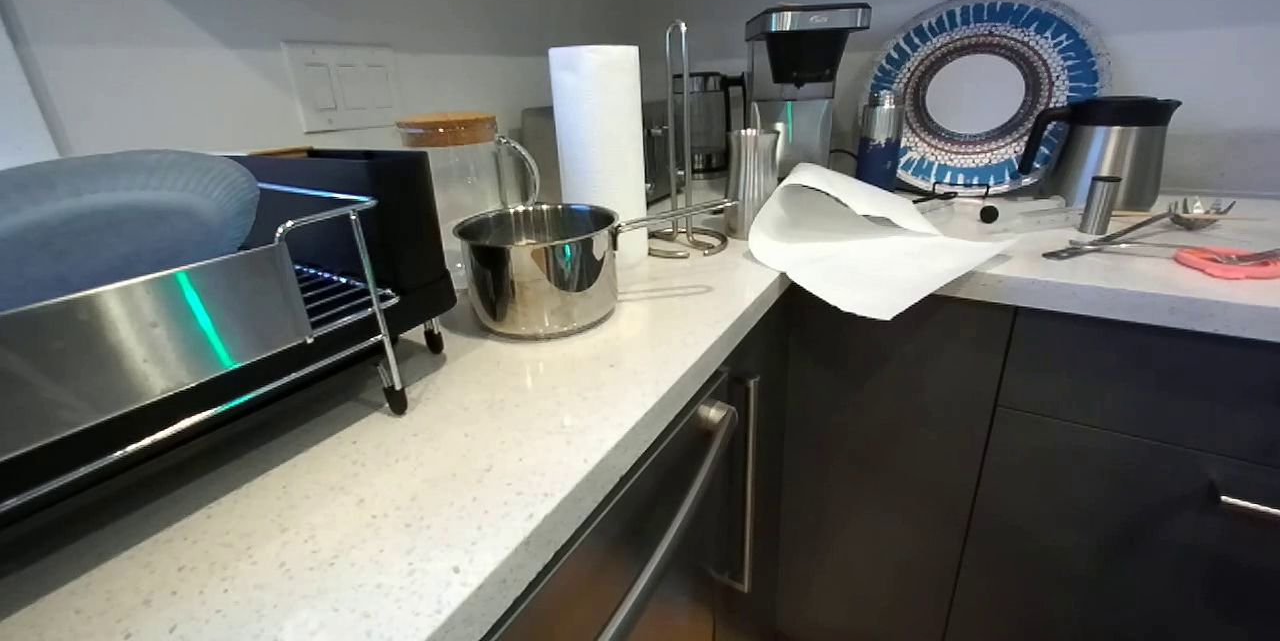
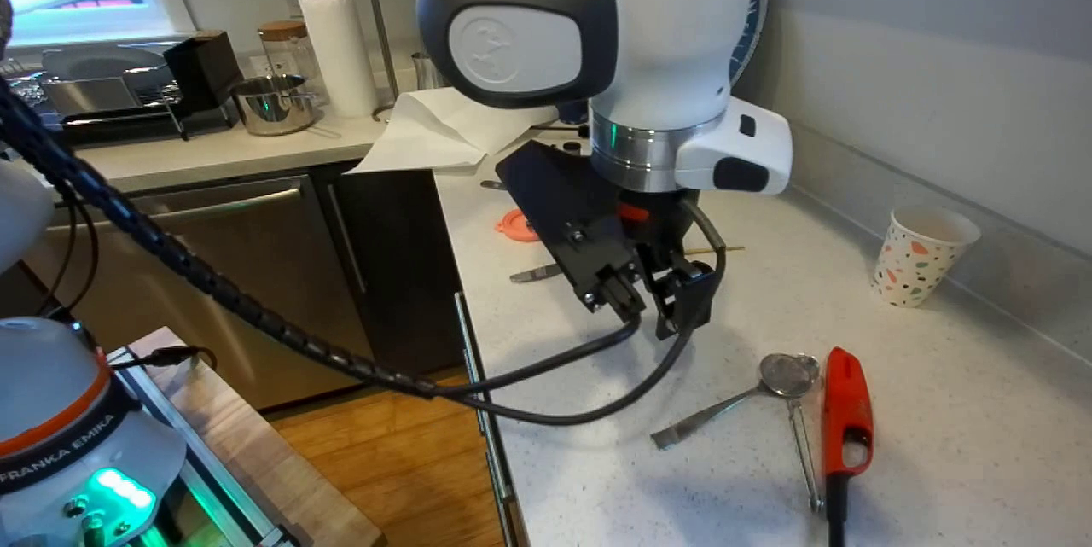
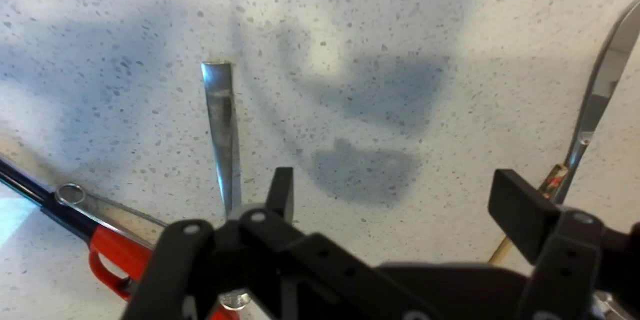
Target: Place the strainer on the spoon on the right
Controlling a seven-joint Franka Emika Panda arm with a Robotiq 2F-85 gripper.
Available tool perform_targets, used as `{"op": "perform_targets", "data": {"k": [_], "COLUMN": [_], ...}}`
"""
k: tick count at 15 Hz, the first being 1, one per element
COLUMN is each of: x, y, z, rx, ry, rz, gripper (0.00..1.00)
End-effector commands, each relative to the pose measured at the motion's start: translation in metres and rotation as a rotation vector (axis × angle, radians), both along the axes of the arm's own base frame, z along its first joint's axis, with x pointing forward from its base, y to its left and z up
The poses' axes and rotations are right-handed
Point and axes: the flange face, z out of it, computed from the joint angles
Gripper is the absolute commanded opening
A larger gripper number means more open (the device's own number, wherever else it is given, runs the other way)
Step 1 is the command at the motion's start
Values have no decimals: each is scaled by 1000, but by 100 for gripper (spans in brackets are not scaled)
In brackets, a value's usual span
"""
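In an exterior view the small round mesh strainer (image 2: 787, 376) lies on the counter, its thin wire handle pointing toward the red lighter's nozzle. The metal spoon (image 2: 712, 421) meets it, flat handle angled away; the heads overlap and I cannot tell which is on top. In the wrist view the spoon's handle (image 3: 219, 120) and the strainer's wire handle (image 3: 112, 227) show at left; both heads are mostly hidden behind the gripper. My gripper (image 2: 653, 312) is open and empty above the counter, beyond the spoon handle's end. Its spread fingers also show in the wrist view (image 3: 395, 200).
A red lighter (image 2: 847, 419) lies beside the strainer. A patterned paper cup (image 2: 921, 261) stands near the wall. A knife (image 3: 602, 85) and wooden stick (image 3: 500, 250) lie on the gripper's other side. White paper (image 1: 870, 251) hangs over the counter corner; a pot (image 1: 540, 276) stands farther off.
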Motion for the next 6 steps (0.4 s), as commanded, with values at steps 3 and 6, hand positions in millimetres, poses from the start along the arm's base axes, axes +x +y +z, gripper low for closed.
{"op": "perform_targets", "data": {"k": [3, 6], "x": [4, 5], "y": [21, 28], "z": [-8, -9], "rx": [-76, -83], "ry": [67, 81], "rz": [6, 17], "gripper": [100, 100]}}
